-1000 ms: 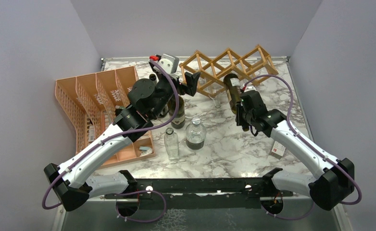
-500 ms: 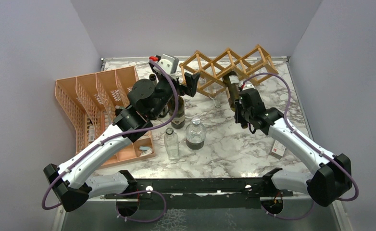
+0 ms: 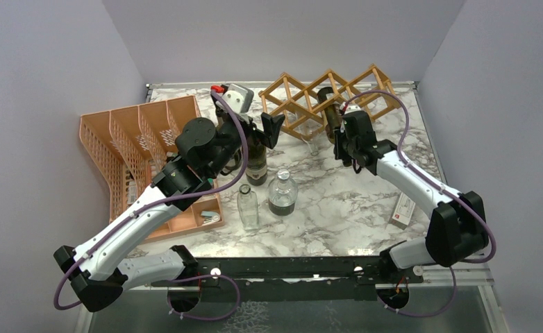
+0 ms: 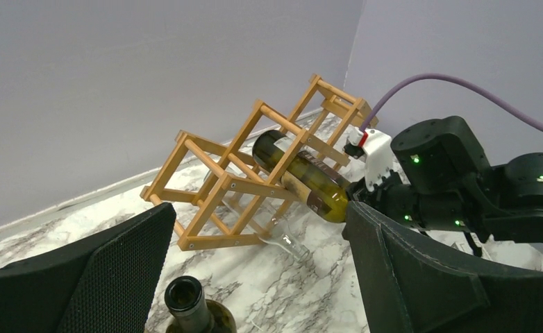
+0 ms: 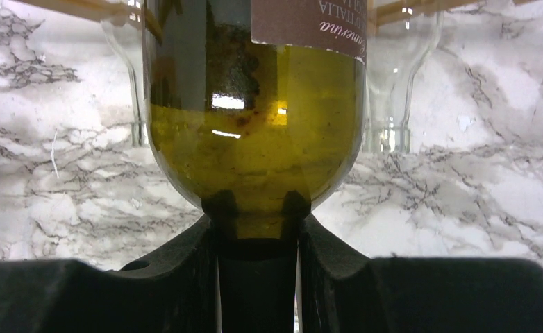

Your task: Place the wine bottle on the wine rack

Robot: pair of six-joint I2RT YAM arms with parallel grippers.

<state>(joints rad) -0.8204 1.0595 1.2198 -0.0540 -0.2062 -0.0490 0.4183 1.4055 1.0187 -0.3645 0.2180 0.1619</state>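
Olive-green wine bottle (image 4: 300,173), seemingly empty

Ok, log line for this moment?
right gripper: shut on wine bottle neck | wine bottle: base partly inside wine rack cell | left gripper: open, empty

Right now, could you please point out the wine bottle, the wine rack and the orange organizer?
Wine bottle (image 5: 255,146): right wrist view, green glass shoulder.
Wine rack (image 4: 221,182): left wrist view, front slat joint.
Orange organizer (image 3: 101,147): top view, left mesh wall.
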